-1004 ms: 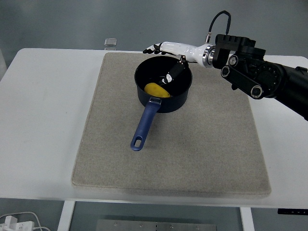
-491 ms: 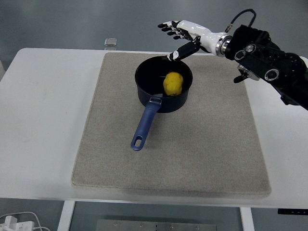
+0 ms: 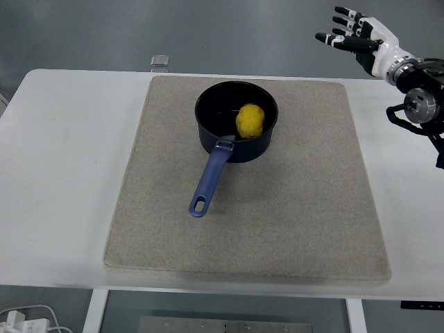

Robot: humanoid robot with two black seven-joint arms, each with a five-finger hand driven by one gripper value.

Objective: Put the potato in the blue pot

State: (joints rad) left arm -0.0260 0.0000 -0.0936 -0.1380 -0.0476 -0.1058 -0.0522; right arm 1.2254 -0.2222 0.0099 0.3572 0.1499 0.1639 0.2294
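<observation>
Potato (image 3: 250, 120) sits inside the blue pot (image 3: 236, 130). It is yellow and round, and it leans on the pot's inside wall at about 3 o'clock, on the right side of the pot. Nothing is touching the potato.

The pot is dark blue and stands the right way up on a big grey mat (image 3: 248, 215). It is in the far part of the mat, near the middle of that edge. The pot's long blue handle (image 3: 209, 180) points toward 7 o'clock, down to the near left. The handle has a hole at its end and lies just over the mat.

The mat lies flat on the white bench (image 3: 62, 173) and covers most of the middle of it.

The right hand (image 3: 357, 38) is up high at about 2 o'clock from the pot, well apart from it, past the far right corner of the mat. Its fingers (image 3: 345, 12) are black with white bands. They are spread wide and hold nothing. The black arm behind it comes in from the right edge.

A small clear box (image 3: 160, 61) sits at the far edge of the bench, at about 11 o'clock from the pot. White cables (image 3: 28, 320) lie on the floor at the near left corner.
</observation>
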